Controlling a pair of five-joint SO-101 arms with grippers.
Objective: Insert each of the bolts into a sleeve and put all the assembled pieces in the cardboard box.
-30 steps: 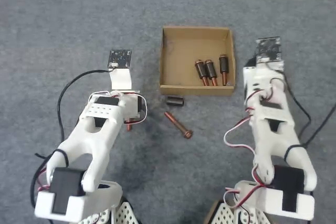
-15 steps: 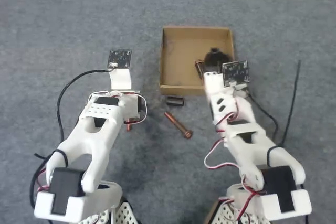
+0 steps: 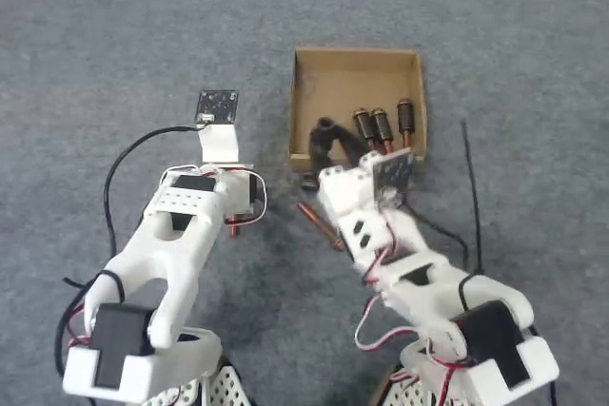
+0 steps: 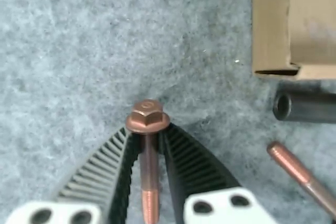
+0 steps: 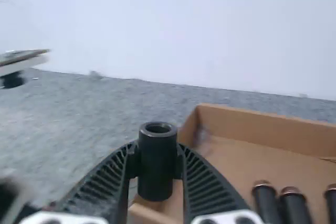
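High view: I see the right gripper above the front wall of the cardboard box, which contains three assembled pieces. A loose sleeve and a loose bolt lie just outside that wall.

Left wrist view: the left gripper is clamped on the held bolt, head outward.

Right wrist view: I read the right gripper as clamped on the held sleeve, upright beside the box wall.

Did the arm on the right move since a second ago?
Yes. The right arm swung left: its jaws, holding a black sleeve, went from beside the cardboard box's right side to its front left corner.
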